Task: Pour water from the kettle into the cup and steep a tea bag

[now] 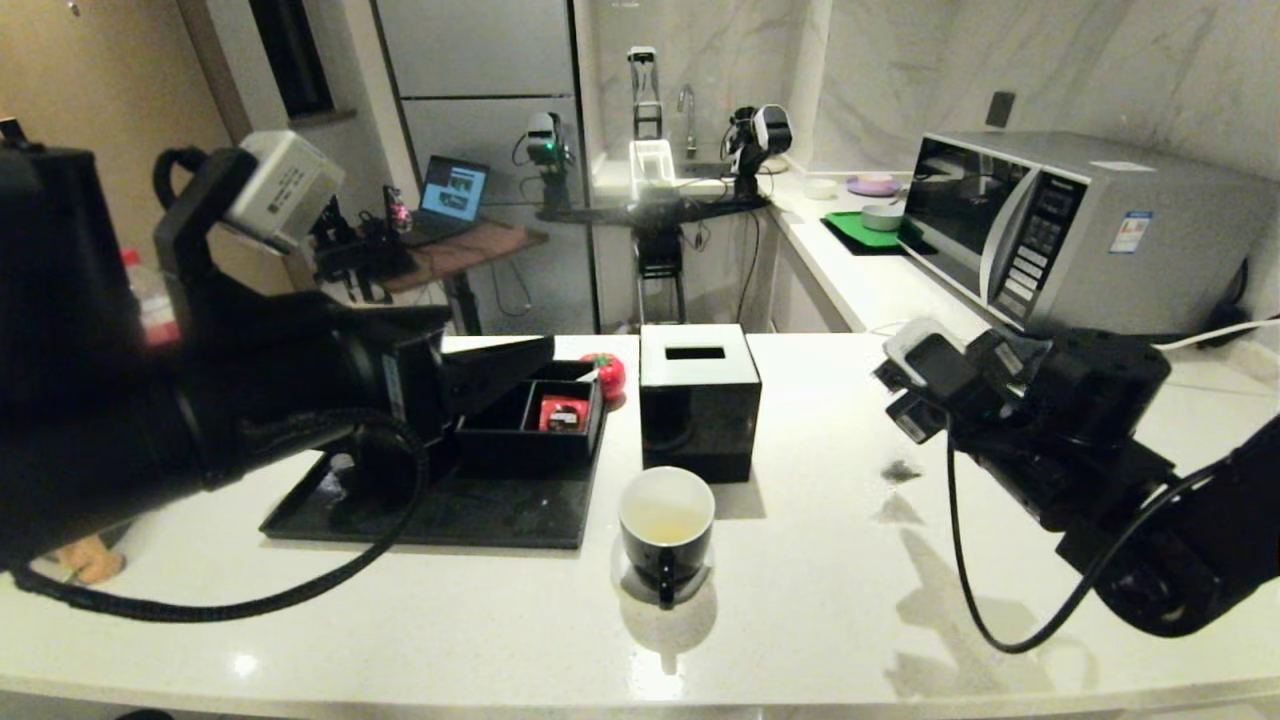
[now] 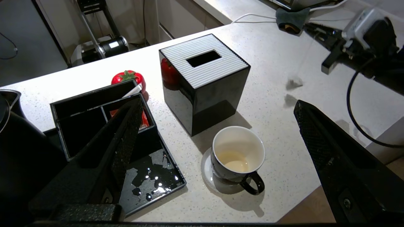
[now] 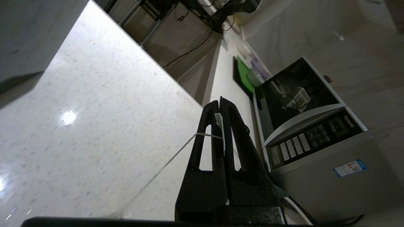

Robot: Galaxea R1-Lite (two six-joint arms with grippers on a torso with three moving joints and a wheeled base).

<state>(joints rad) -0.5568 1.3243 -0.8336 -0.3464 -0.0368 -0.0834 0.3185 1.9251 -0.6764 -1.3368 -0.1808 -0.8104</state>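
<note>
- The kettle [image 1: 60,330] stands behind the left arm in the head view, so it is mostly hidden; in the left wrist view its rim shows beside the tray.
- The left gripper [image 2: 217,132] is raised above the counter, next to the kettle. Its fingers [image 2: 123,132] are spread wide apart and hold nothing; the cup is seen between them from above.
- A black tray [image 1: 520,520] lies on the white counter [image 1: 820,620], and its bare surface is wet with small puddles.
- On the tray stands a black organizer box [image 1: 500,450] with compartments; a red packet [image 1: 562,413] sits in one compartment.
- A red tomato-shaped object [image 1: 610,372] rests on the counter just behind the box.
- The black tissue box [image 1: 698,400] stands in the middle, to the right of the tray.
- The cup [image 1: 666,530] is upright on the counter, just in front of the tissue box, with its handle toward the robot. At the bottom is a little pale yellowish water [image 2: 235,159].
- The tea bag [image 2: 294,82] hangs on its thin string above the counter, well to the right of the cup and outside it; its shadow falls on the counter below.
- The right gripper [image 3: 221,115] is raised at the right side, and its fingers are pressed together on the white paper tag of the string.
- A microwave [image 1: 1060,230] stands on the counter behind the right arm.
</note>
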